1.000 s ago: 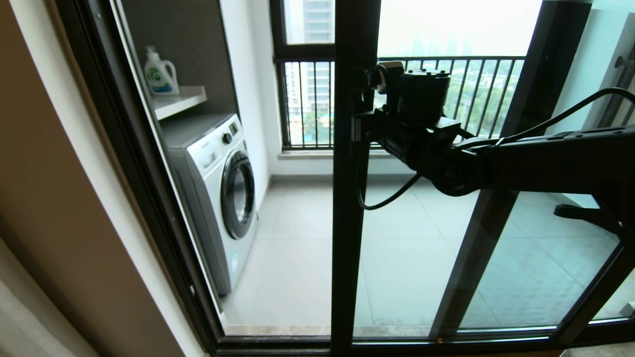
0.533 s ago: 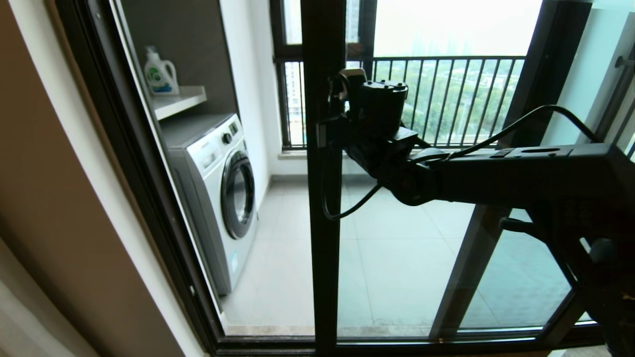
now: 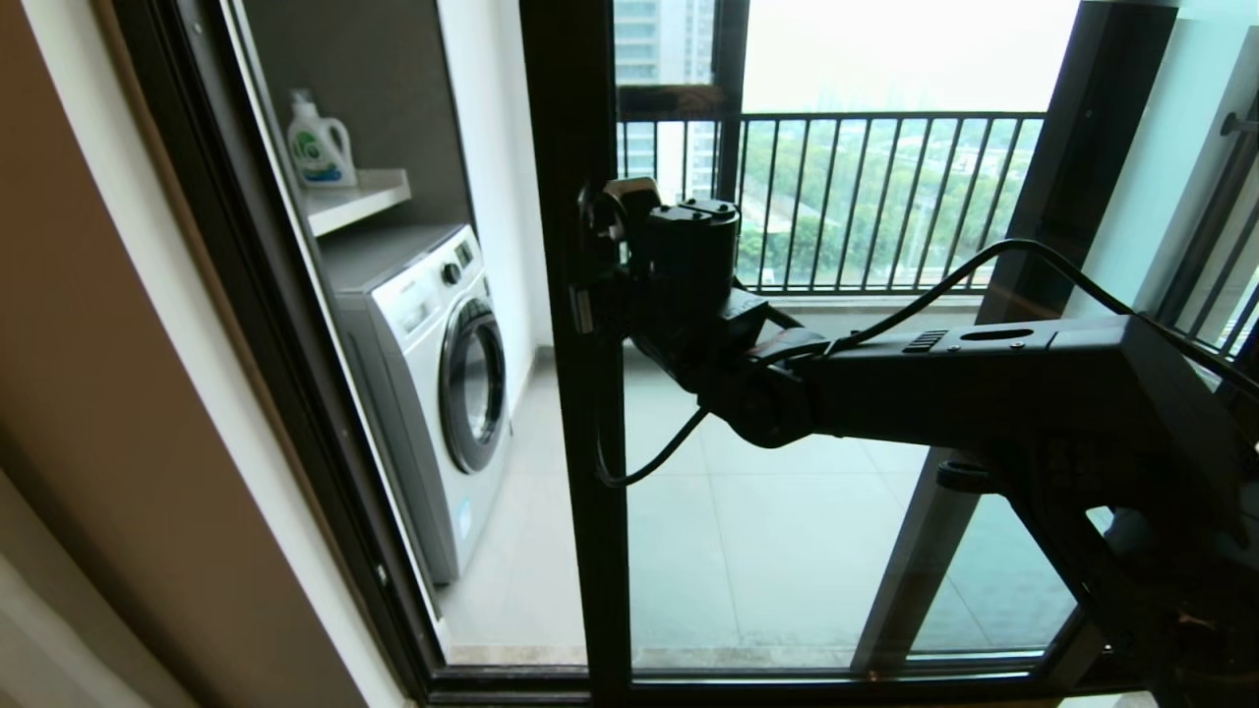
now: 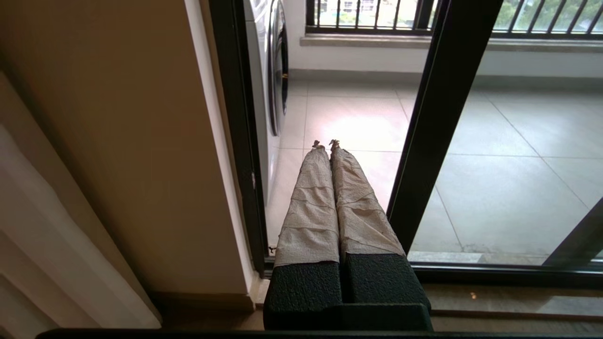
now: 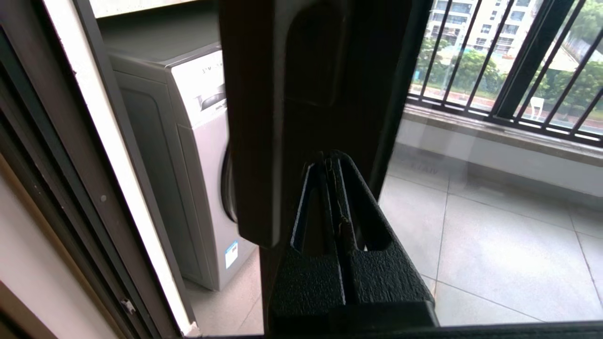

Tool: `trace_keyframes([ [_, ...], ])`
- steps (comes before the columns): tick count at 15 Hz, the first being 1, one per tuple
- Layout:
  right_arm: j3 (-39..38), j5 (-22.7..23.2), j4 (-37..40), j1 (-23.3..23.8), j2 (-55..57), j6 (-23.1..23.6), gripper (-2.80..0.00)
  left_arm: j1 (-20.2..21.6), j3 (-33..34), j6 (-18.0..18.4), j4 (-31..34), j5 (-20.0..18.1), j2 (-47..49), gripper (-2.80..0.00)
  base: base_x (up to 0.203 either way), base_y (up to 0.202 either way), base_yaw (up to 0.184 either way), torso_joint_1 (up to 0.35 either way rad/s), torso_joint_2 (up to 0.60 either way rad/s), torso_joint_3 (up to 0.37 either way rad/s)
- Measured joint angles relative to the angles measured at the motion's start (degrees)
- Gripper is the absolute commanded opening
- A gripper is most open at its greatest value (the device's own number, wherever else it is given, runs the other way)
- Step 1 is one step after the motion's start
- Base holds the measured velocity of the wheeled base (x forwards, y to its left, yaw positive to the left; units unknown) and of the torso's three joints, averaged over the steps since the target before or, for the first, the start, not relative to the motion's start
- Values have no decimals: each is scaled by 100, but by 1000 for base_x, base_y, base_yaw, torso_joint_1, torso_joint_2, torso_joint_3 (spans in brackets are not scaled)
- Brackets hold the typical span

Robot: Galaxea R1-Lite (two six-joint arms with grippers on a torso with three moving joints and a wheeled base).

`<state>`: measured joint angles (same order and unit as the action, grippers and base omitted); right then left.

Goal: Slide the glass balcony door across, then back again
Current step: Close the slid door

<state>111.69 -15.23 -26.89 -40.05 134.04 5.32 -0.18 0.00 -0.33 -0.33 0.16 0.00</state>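
The glass balcony door stands partly across the opening, its black upright left of centre in the head view. My right gripper is shut, and its fingertips rest against that upright at about mid height. In the right wrist view the shut right gripper sits just beside the short black bar handle, with nothing between the fingers. The left gripper is held well above the floor, shut and empty, between the wall and the door upright.
A white washing machine and a detergent bottle on a shelf stand on the balcony at the left. The outer door frame runs down the left. A handle-less glass panel's upright is at the right, with the barred window behind.
The door upright has slid leftward across the opening, and my right arm has moved left with it, still against the upright. The gap to the left frame has narrowed.
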Motion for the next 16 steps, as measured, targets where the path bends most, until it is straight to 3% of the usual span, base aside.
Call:
trace_keyframes([
  [3,-124,-136,11,44,-307,-2,-280,2,0,0,2,0,0,-280,0,0,0,0,0,0],
  [6,-811,-138,40,127,-1107,6,-280,0,0,0,2,0,0,-280,0,0,0,0,0,0],
  [11,-3396,-185,77,407,-3613,207,-280,0,0,0,2,1,0,-280,0,0,0,0,0,0],
  [16,-5682,-814,618,1192,-6711,626,-280,0,0,2,0,0,0,-280,0,0,0,0,0,0],
])
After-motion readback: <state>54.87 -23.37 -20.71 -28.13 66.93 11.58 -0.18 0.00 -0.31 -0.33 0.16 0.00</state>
